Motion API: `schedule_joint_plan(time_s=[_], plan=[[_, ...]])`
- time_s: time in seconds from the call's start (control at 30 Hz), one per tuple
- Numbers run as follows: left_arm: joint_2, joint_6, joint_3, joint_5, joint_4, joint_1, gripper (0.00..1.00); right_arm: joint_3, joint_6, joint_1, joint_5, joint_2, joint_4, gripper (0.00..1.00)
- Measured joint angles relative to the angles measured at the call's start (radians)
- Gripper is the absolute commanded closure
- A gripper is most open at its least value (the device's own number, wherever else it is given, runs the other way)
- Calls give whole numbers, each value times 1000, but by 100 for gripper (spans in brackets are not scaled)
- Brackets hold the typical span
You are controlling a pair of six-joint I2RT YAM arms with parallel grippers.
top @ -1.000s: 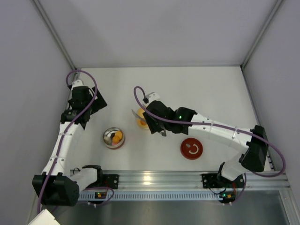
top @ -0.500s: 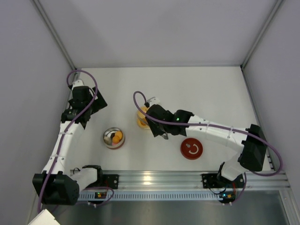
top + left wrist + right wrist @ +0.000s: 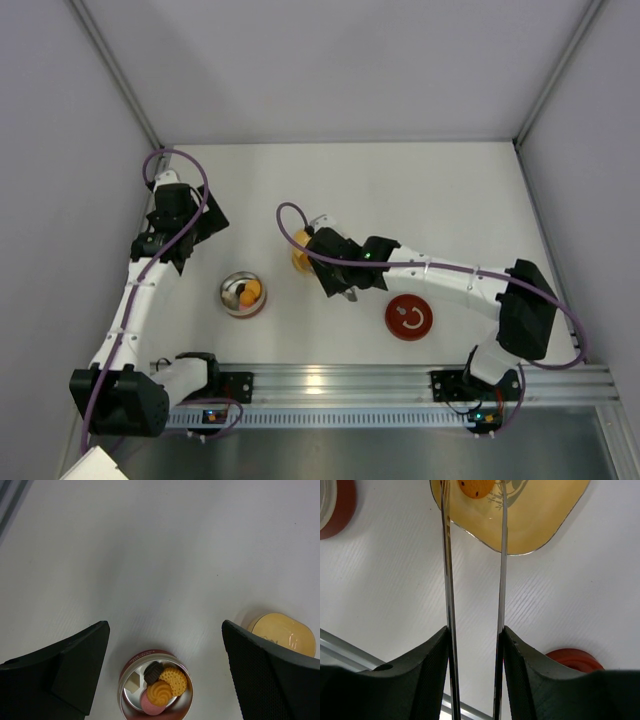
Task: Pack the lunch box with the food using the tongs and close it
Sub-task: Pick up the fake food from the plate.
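Tongs point(image 3: 448, 580) in right end effector point(image 3: 475, 636), tips over yellow dish point(image 3: 535, 520).

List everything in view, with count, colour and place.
lunch box: one, silver with red band, near left
food in it: five pieces, two orange, pink, dark brown, pale
dish: one, yellow, mid-table
food in dish: one orange piece
disc: one, red, white mark, near right
tongs: one, silver, arms either side of the dish's piece
table: white
left gripper: open, empty, far left
right gripper: shut on tongs
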Motion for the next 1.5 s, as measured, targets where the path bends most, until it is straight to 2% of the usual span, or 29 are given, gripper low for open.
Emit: schedule_joint_plan(time_s=[0.67,1.2,1.5], plan=[[0,0,0,0,0,0,1,-1,-11,-14,-36,68,6,57],[0,0,0,0,0,0,1,-10,-12,-75,-85,68,21,68],[0,0,0,0,0,0,1,-10,-14,-99,-84,33,21,69]])
